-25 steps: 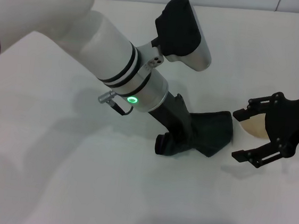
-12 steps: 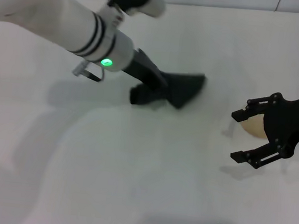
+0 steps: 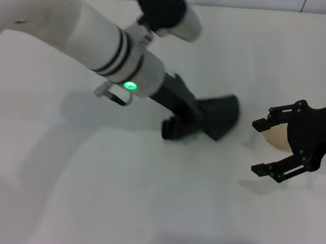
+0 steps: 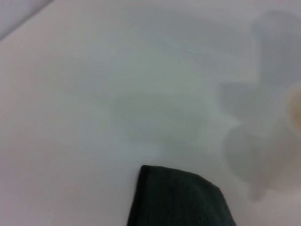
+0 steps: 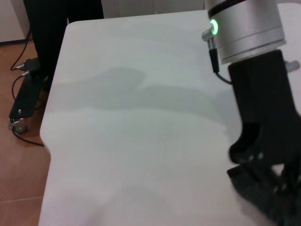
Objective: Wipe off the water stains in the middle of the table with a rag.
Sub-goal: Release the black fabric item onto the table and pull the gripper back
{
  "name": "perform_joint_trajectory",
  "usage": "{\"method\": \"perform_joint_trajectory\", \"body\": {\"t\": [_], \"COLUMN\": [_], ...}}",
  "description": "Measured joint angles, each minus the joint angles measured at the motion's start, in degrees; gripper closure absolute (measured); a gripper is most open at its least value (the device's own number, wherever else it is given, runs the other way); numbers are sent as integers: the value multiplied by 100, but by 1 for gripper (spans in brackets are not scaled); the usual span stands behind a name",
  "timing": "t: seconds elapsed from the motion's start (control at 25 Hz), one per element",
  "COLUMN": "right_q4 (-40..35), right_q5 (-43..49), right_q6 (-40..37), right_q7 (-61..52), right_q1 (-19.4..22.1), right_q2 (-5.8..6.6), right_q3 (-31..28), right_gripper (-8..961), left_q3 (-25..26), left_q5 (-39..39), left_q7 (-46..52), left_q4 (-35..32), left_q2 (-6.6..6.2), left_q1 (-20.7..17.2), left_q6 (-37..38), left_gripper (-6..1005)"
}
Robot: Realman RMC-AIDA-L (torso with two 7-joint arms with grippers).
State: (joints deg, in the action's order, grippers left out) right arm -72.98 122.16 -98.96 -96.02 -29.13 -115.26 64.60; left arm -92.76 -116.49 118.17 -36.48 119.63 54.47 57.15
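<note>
My left gripper [image 3: 187, 122] is shut on the dark green-black rag [image 3: 217, 117] and holds it over the white table [image 3: 143, 201] near the middle. The rag also shows in the left wrist view [image 4: 181, 200], and in the right wrist view [image 5: 263, 200] under the left gripper's black fingers [image 5: 261, 141]. The orange-brown water stain shows in the head view and at the right edge of the left wrist view. My right gripper [image 3: 259, 148] is open and empty, low over the table to the right of the rag.
The orange-brown water stain shows between the right gripper's open fingers. The table's edge [image 5: 47, 136] drops to a brown floor with cables [image 5: 21, 94] and a dark stand.
My left arm swept the rag away and to the left across the table, then partway back toward the stain. The right arm has not moved.
</note>
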Motion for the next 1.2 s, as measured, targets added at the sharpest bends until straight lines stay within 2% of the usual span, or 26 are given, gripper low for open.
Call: {"method": "perform_joint_trajectory", "body": {"t": [0.16, 0.4, 0.64, 0.76, 0.92, 1.08, 1.2], "right_q4": [-28, -52, -57, -63, -68, -65, -47], "right_q5": [0, 0, 0, 0, 0, 0, 0], "right_q6": [0, 28, 43, 44, 46, 57, 62], "right_q7": [-1, -4, -5, -5, -5, -5, -5], "right_q1": [-3, -6, -1, -4, -21, -6, -24], "right_q2": [4, 8, 20, 21, 26, 33, 27], "right_q3": [-9, -50, -60, -78, -145, -197, -207], "right_gripper": [84, 83, 83, 84, 83, 83, 84], "left_q3": [-472, -560, 237, 1041, 1772, 2152, 2205], "left_q5": [281, 317, -181, -873, -1158, -1288, -1288], "left_q7": [-97, -84, -95, -99, -176, -225, -307], "left_q4": [-187, -322, -624, -1097, -1871, -2455, -2528], "left_q2": [3, 7, -59, -59, -67, -71, -112], "left_q1": [30, -34, -537, -1062, -1752, -2327, -2490], "left_q6": [261, 371, 398, 772, 1264, 1542, 1800], "left_gripper": [930, 931, 931, 931, 931, 930, 915]}}
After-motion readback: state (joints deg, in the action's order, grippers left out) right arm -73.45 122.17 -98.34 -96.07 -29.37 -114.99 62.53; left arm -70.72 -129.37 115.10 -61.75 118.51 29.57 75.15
